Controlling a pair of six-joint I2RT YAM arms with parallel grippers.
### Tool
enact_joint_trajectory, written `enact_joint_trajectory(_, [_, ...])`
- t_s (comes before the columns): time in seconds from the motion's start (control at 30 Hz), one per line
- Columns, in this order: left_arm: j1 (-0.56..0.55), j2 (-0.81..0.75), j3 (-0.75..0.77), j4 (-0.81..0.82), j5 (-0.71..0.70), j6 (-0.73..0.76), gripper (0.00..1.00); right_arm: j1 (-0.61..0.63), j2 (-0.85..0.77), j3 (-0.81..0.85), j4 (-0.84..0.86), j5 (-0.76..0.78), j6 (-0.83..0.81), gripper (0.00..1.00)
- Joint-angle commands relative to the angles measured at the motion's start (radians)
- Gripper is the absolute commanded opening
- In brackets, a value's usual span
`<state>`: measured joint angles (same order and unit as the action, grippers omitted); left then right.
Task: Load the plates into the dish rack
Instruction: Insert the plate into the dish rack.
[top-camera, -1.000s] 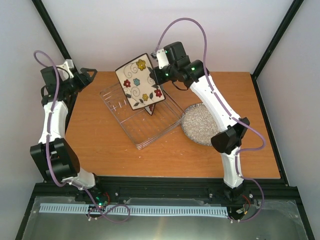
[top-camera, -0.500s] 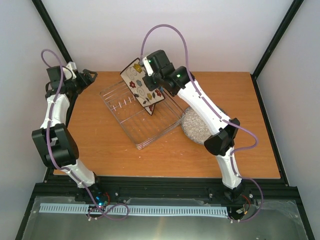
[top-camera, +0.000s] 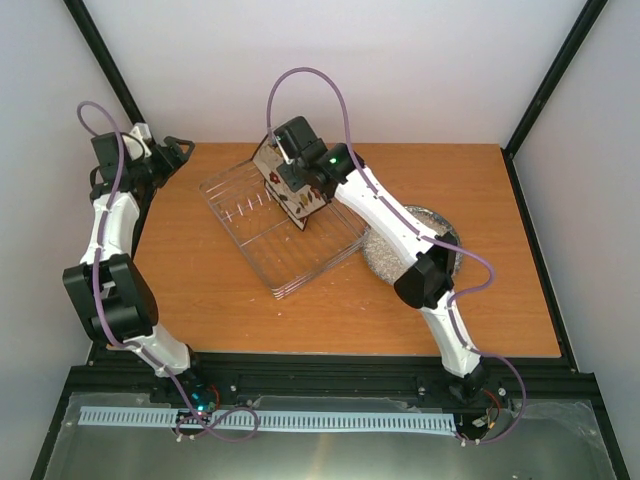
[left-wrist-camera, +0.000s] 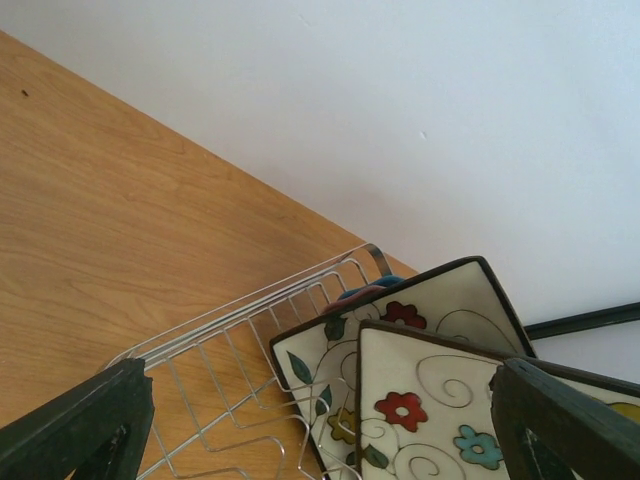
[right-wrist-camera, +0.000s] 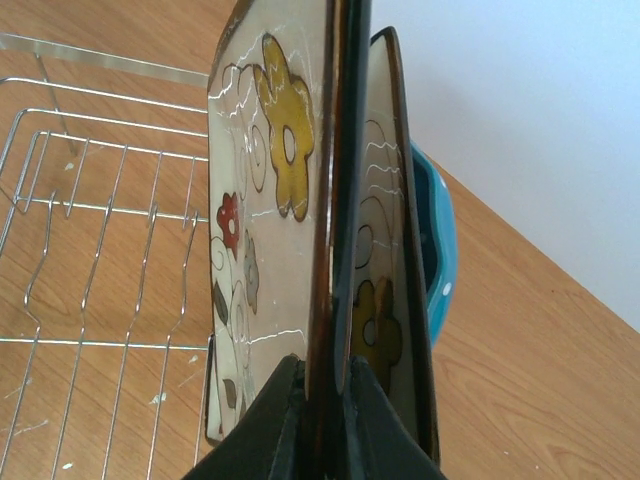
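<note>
Right gripper (right-wrist-camera: 325, 390): clamped on edge of square flowered plate (right-wrist-camera: 265, 200), upright over dish rack (top-camera: 285, 262). Rack holds second flowered plate (right-wrist-camera: 385, 260) and blue dotted plate (right-wrist-camera: 440, 250). Grey speckled plate (top-camera: 385, 258): outside, beside rack. Left gripper (top-camera: 183, 150): jaws apart, holding nothing.

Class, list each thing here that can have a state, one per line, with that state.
Dish rack: partly loaded.
Held flowered plate: upright on edge, gripped over the rack.
Second flowered plate: standing in the rack.
Blue plate: standing in the rack, behind both.
Grey plate: flat on the table, not loaded.
Right gripper: jaws shut on the held flowered plate.
Left gripper: jaws open, empty.
</note>
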<state>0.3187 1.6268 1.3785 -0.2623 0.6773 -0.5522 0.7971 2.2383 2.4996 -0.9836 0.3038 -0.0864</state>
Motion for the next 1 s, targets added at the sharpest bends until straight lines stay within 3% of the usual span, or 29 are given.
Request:
enact_joint_trajectory(0.0, [0.002, -0.034, 0.005, 0.042, 0.025, -0.033, 0.93, 0.026, -0.027, 0.092, 0.204, 0.080, 0.005, 0.03])
enact_joint_trajectory(0.5, [0.002, -0.046, 0.004, 0.026, 0.024, -0.028, 0.93, 0.046, 0.027, 0.096, 0.142, 0.092, 0.020, 0.03])
enact_joint_trajectory(0.97, [0.002, -0.049, 0.018, -0.003, 0.007, -0.002, 0.94, 0.045, 0.058, 0.066, 0.148, 0.276, 0.150, 0.03])
